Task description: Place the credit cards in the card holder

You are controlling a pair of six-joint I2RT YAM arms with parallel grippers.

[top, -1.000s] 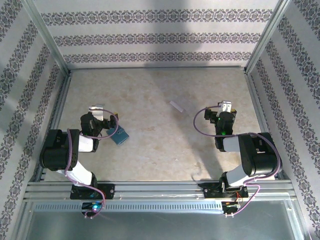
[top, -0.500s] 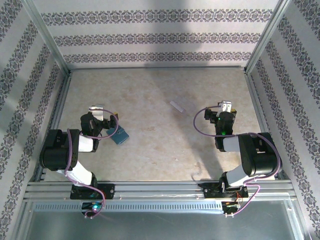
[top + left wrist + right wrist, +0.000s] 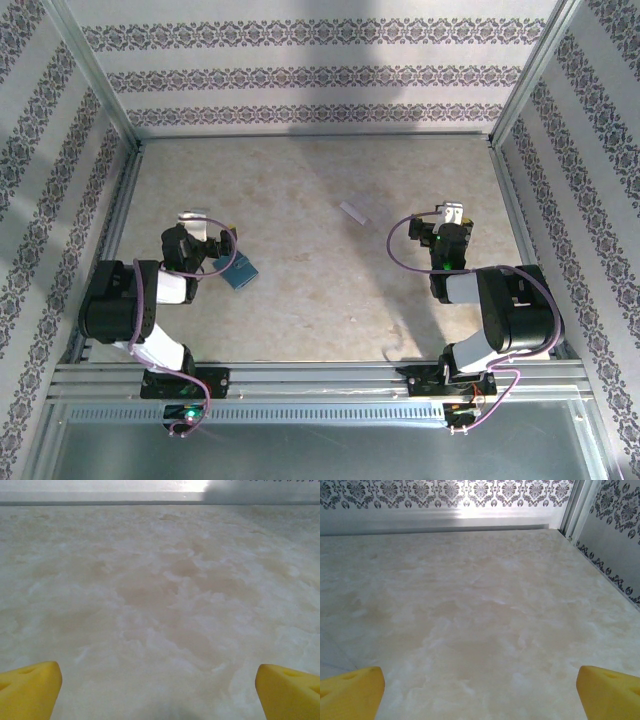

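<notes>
Tabletop (image 3: pixel 300 300) unchanged: left gripper (image 3: pixel 159 690) and right gripper (image 3: pixel 480 690) idle, jaws spread, empty; card holder (image 3: pixel 240 272) beside left gripper, no progress.

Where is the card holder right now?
In the top view, the card holder lies on the table, just right of the left gripper and well left of the pale card.

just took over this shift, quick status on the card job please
Left gripper open, empty. Right gripper open, empty. Card holder on table near left gripper; pale card loose mid-table, not yet in. Nothing lying between them.
</notes>
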